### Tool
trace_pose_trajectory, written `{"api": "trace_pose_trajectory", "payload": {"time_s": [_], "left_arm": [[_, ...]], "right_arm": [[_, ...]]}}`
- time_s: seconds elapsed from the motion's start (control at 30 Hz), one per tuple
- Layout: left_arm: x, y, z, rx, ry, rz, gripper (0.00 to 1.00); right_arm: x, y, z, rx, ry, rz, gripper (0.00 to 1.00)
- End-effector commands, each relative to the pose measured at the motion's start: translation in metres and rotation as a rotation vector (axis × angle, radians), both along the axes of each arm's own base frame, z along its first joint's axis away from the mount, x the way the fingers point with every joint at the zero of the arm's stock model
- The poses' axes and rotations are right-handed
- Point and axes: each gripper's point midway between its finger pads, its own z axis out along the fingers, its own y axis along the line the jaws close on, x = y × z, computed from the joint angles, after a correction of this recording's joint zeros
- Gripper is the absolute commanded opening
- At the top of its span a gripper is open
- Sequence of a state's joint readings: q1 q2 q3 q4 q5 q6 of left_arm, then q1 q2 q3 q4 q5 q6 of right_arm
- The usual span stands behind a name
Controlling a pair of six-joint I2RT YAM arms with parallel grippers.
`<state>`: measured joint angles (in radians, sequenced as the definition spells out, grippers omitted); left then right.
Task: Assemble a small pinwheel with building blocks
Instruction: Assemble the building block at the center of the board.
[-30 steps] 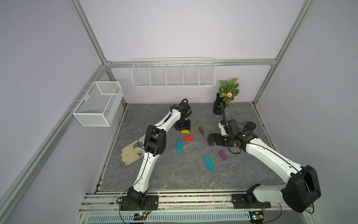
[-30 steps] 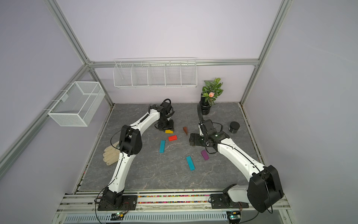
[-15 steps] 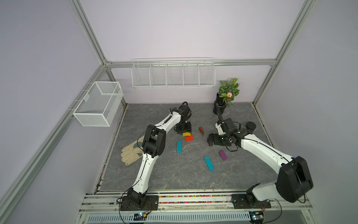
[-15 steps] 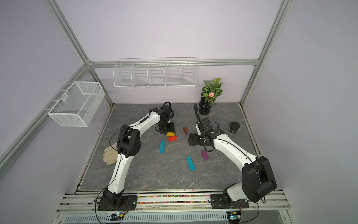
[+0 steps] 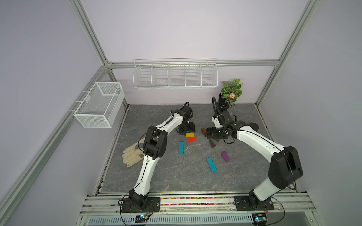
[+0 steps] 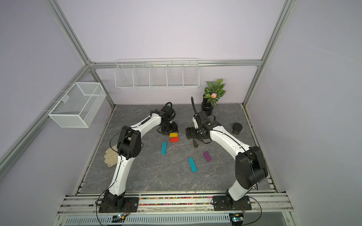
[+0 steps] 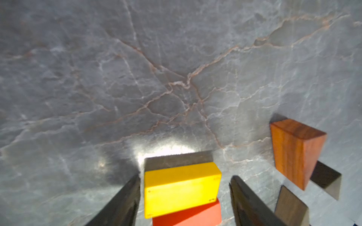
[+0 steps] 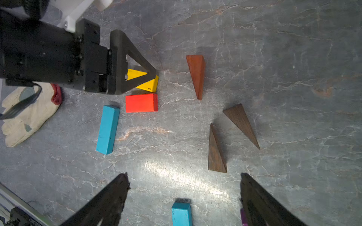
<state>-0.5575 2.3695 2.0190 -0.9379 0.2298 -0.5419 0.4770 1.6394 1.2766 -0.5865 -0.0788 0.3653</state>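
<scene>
The building blocks lie loose on the grey table and no pinwheel is put together. My left gripper (image 7: 185,177) stands open astride the yellow block (image 7: 181,187), with a gap at one finger. The red block (image 8: 141,102) lies right beside the yellow block (image 5: 190,135). One teal bar (image 5: 181,147) lies near them. The other teal bar (image 5: 211,164) and the purple wedge (image 5: 225,156) are closer to the front. Three brown wedges (image 8: 196,74) (image 8: 241,123) (image 8: 216,152) lie apart. My right gripper (image 8: 184,174) hangs open above them, holding nothing.
A beige glove (image 5: 133,154) lies at the table's left edge beside the left arm. A black round jar (image 6: 236,128) and a potted plant (image 5: 231,94) stand at the back right. Wire baskets (image 5: 175,74) hang on the walls.
The left gripper brought the yellow block forward next to the red one, and its jaws have widened off it. The right gripper shifted slightly back and left over the brown wedges.
</scene>
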Motion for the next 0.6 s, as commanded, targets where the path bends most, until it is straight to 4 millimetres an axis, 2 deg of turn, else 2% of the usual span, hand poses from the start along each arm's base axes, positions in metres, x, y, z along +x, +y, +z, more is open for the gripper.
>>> {"api": "trace_pose_trajectory", "payload": {"time_s": [0.0,0.1,0.13,0.2,0.3,0.4,0.5,0.57], "left_arm": [[0.004,-0.008,0.015,-0.053,-0.032,0.028,0.76],[0.007,-0.01,0.028,-0.092,-0.052,0.041,0.76],[0.01,-0.008,0.039,-0.113,-0.074,0.057,0.76],[0.011,0.004,0.053,-0.144,-0.104,0.102,0.76],[0.011,0.037,0.07,-0.182,-0.142,0.188,0.76],[-0.001,0.076,0.08,-0.18,-0.17,0.245,0.77],[-0.02,0.107,0.08,-0.157,-0.182,0.254,0.78],[-0.035,0.12,0.076,-0.14,-0.181,0.246,0.78]], "right_arm": [[0.0,0.001,-0.004,-0.005,0.031,0.018,0.9],[0.005,0.005,-0.004,-0.009,0.035,0.02,0.9],[0.007,0.007,-0.005,-0.012,0.038,0.022,0.9],[0.012,0.012,-0.005,-0.019,0.041,0.022,0.9],[0.019,0.024,-0.01,-0.03,0.049,0.02,0.9],[0.027,0.042,-0.017,-0.052,0.065,0.032,0.9],[0.035,0.063,-0.029,-0.08,0.082,0.044,0.91],[0.039,0.076,-0.039,-0.097,0.097,0.046,0.91]]}}
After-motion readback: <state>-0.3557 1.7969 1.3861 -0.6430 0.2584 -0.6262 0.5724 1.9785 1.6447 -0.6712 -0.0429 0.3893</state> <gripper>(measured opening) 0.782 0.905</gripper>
